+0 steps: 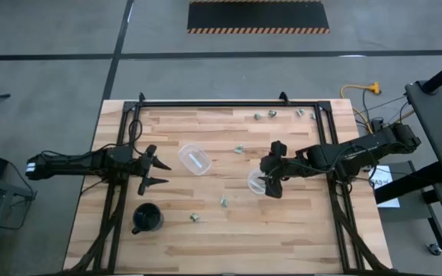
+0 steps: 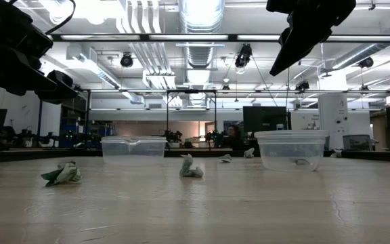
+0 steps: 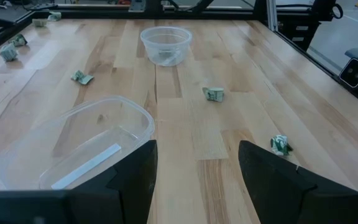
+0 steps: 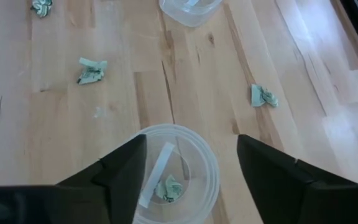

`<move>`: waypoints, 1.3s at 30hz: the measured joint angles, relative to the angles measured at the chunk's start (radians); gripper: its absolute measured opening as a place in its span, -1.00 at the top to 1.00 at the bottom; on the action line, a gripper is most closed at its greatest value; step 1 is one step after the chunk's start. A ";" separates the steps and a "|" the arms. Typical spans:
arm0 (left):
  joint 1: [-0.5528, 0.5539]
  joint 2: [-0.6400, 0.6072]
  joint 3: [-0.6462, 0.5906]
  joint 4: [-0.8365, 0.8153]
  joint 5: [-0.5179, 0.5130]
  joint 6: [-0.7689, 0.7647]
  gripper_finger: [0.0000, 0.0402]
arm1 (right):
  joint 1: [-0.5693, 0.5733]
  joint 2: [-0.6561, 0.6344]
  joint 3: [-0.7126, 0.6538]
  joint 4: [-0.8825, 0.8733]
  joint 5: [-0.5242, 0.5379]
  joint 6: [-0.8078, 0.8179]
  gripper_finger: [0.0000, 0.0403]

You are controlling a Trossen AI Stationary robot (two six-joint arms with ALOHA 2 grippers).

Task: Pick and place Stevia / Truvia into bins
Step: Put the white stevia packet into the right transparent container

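Pale wood tabletop [image 1: 282, 230], dark frame around it. Right gripper [image 1: 268, 178] hangs directly over the nearer clear bin [image 1: 256, 182] right of table centre; its fingers [image 4: 126, 171] stand apart with nothing between them, straddling the bin's rim in the right wrist view. One crumpled green-and-white Stevia packet [image 4: 169, 188] lies on that bin's floor beside a white strip. Second clear bin [image 1: 194, 159] sits left of centre, close in front of the left gripper [image 1: 158, 170]; it holds only a white strip, no packet visible. Left gripper waits at the table's left side, fingers [image 3: 132, 180] spread wide, empty. Loose packets scattered on bare wood: one between the two bins [image 1: 239, 149], two toward the near edge [image 1: 224, 202] [image 1: 194, 218], four along the far edge [image 1: 258, 116] [image 1: 272, 113] [image 1: 300, 113]. Black cup [image 1: 147, 219] stands near the front left, apart from both bins.
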 joint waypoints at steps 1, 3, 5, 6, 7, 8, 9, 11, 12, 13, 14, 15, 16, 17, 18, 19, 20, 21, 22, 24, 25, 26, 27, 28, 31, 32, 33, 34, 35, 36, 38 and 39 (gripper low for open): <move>0.000 -0.001 0.000 0.000 0.000 0.000 -0.04 | 0.000 0.000 0.000 0.000 0.001 0.000 -0.25; 0.000 -0.001 0.000 0.001 0.000 0.000 -0.04 | 0.000 0.000 0.000 0.000 0.001 0.000 -0.32; 0.000 0.000 0.000 0.001 0.000 0.000 -0.04 | 0.000 0.000 0.000 0.000 0.001 -0.001 -0.38; 0.000 0.000 0.000 0.001 0.000 0.000 -0.04 | 0.000 0.000 0.000 0.000 0.001 -0.007 -0.41; 0.000 0.000 0.000 0.001 0.000 0.000 -0.04 | 0.000 0.000 0.000 0.000 0.001 -0.010 -0.43; 0.000 0.000 0.000 0.001 0.000 0.000 -0.04 | 0.000 0.000 0.000 0.000 0.001 -0.010 -0.45; 0.000 0.000 0.000 0.001 0.000 0.000 -0.04 | 0.000 0.000 0.000 0.000 0.001 -0.011 -0.46; 0.000 -0.001 0.000 0.001 0.000 0.000 -0.04 | 0.001 0.000 0.000 0.000 0.000 -0.010 -0.48; 0.000 0.000 0.000 0.001 0.000 0.000 -0.04 | 0.001 0.000 0.000 0.000 -0.001 -0.009 -0.48; 0.000 0.000 0.000 0.001 0.000 0.000 -0.04 | 0.001 0.000 0.000 0.000 -0.002 -0.009 -0.49; 0.000 0.000 0.000 0.000 0.000 0.000 -0.04 | 0.001 0.000 0.000 0.000 -0.002 -0.009 -0.49; 0.000 -0.001 0.000 0.000 0.000 0.000 -0.04 | 0.001 0.000 0.000 0.001 -0.003 -0.009 -0.48; 0.000 -0.001 0.000 0.001 0.000 0.000 -0.04 | 0.001 0.000 0.000 0.001 -0.004 -0.009 -0.48; 0.000 0.000 0.000 0.001 0.000 0.000 -0.04 | 0.001 0.000 0.000 0.001 -0.009 -0.008 -0.47; 0.000 0.000 0.000 0.000 0.000 0.000 -0.04 | 0.001 0.000 0.000 0.001 -0.024 -0.006 -0.46; 0.000 0.000 0.000 0.000 0.000 0.000 -0.04 | 0.001 0.000 -0.001 0.004 -0.044 -0.008 -0.45; 0.000 -0.001 0.000 0.000 0.000 0.000 -0.04 | 0.001 0.000 -0.002 0.010 -0.066 -0.012 -0.44; 0.000 -0.001 0.000 0.001 0.000 0.000 -0.04 | 0.000 0.002 -0.003 0.023 -0.088 -0.016 -0.43; 0.000 -0.001 0.000 0.000 0.000 0.000 -0.04 | 0.000 0.008 -0.003 0.036 -0.099 -0.017 -0.43; 0.000 -0.001 0.000 0.000 0.000 0.000 -0.04 | 0.001 0.021 -0.004 0.056 -0.110 -0.020 -0.41; 0.000 -0.001 0.000 0.001 0.000 0.000 -0.04 | 0.001 0.032 -0.004 0.068 -0.111 -0.023 -0.40; 0.000 0.000 0.000 0.001 0.000 0.000 -0.04 | 0.001 0.043 -0.004 0.085 -0.111 -0.031 -0.40; 0.000 0.000 0.000 0.000 0.000 0.000 -0.04 | 0.000 0.057 -0.004 0.100 -0.112 -0.040 -0.39; 0.000 0.000 0.000 0.000 0.000 0.000 -0.04 | 0.000 0.072 -0.004 0.111 -0.116 -0.053 -0.39; 0.000 -0.001 0.000 0.000 0.000 0.000 -0.04 | 0.001 0.117 -0.002 0.158 -0.138 -0.090 -0.38; 0.000 -0.001 0.000 0.001 0.000 0.000 -0.04 | 0.001 0.133 0.005 0.161 -0.141 -0.095 -0.38; 0.000 -0.001 0.000 0.001 0.000 0.000 -0.04 | 0.001 0.149 0.014 0.164 -0.142 -0.101 -0.39; 0.000 -0.001 0.000 0.000 0.000 0.000 -0.04 | 0.001 0.163 0.024 0.169 -0.142 -0.110 -0.39; 0.000 -0.001 0.000 0.000 0.000 0.000 -0.04 | 0.001 0.176 0.032 0.169 -0.142 -0.119 -0.39; 0.000 0.001 0.000 0.002 0.000 0.000 -0.04 | 0.001 0.189 0.040 0.169 -0.142 -0.126 -0.39; 0.000 0.000 0.000 -0.001 0.000 0.000 -0.04 | 0.001 0.215 0.058 0.179 -0.142 -0.135 -0.39; 0.000 -0.001 0.000 -0.001 0.000 0.000 -0.04 | 0.001 0.229 0.067 0.186 -0.142 -0.139 -0.38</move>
